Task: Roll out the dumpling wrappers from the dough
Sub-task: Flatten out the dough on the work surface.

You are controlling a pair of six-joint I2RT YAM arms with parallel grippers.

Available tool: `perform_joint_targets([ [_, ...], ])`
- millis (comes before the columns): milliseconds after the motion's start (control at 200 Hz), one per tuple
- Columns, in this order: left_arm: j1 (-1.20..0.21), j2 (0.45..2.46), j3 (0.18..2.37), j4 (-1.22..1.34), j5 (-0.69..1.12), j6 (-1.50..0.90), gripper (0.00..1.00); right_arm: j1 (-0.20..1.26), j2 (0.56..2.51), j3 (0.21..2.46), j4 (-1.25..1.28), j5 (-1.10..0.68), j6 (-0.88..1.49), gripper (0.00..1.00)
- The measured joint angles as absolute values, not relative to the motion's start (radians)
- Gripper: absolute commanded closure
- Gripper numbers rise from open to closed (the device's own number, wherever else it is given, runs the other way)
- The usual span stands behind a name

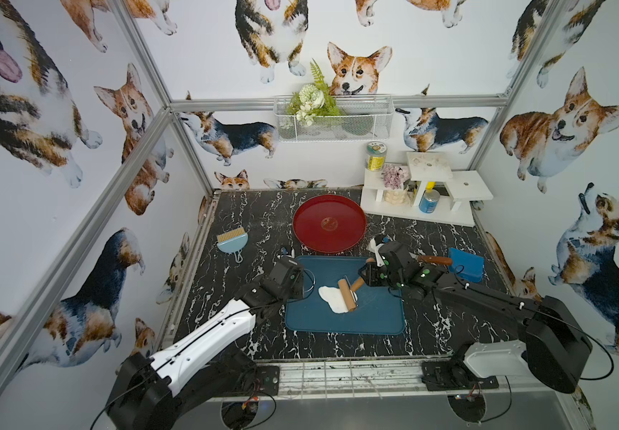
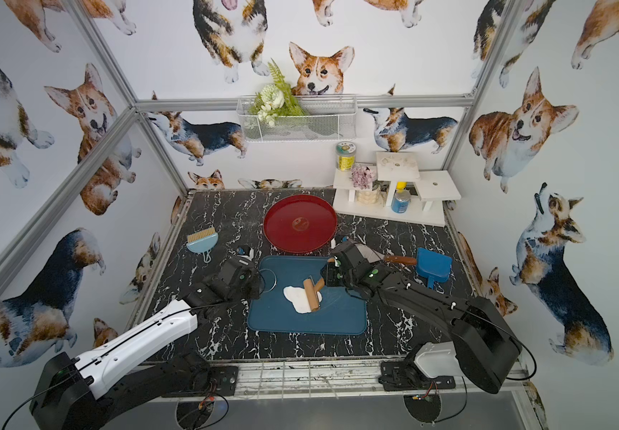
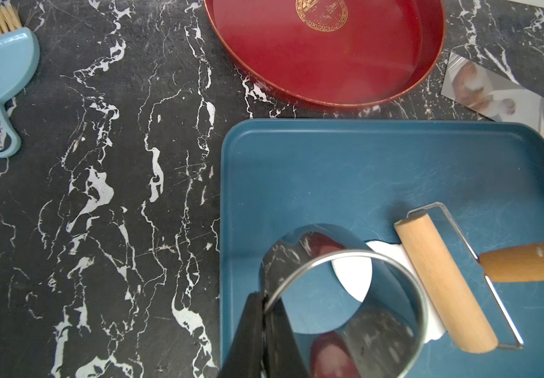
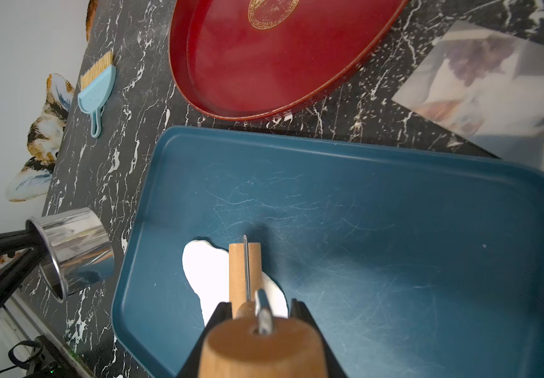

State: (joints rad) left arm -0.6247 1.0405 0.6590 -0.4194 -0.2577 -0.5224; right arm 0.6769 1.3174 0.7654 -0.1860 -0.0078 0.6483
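The dough (image 1: 329,296) lies as a flattened ragged white sheet on the blue tray (image 1: 375,316). A wooden roller (image 1: 348,296) rests across its right part. My right gripper (image 4: 259,307) is shut on the roller's wooden handle (image 4: 261,347), just right of the dough. My left gripper (image 3: 264,304) is shut on the rim of a shiny metal ring cutter (image 3: 346,294), held over the tray's left edge, just left of the dough (image 3: 352,278). No dumpling wrappers are in view.
An empty red plate (image 1: 329,223) sits behind the tray. A light blue brush (image 1: 230,240) lies at the far left. A wooden-handled blade (image 1: 436,260) and a blue dustpan (image 1: 466,264) lie to the right. A white shelf (image 1: 423,193) with cans stands at the back right.
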Motion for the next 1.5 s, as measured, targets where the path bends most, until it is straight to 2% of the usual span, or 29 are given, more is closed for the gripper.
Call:
perform_joint_targets([
  [956,-0.624,1.037,0.653,-0.416,-0.257,-0.523,1.0,0.64,1.219,0.735,-0.247,0.086,0.64,1.0],
  [1306,-0.624,1.043,0.661,-0.416,-0.257,-0.522,1.0,0.587,1.073,0.843,-0.495,0.241,0.599,1.0],
  [1501,-0.624,1.044,0.666,-0.416,-0.257,-0.521,1.0,0.505,1.084,0.926,-0.581,0.347,0.566,1.0],
])
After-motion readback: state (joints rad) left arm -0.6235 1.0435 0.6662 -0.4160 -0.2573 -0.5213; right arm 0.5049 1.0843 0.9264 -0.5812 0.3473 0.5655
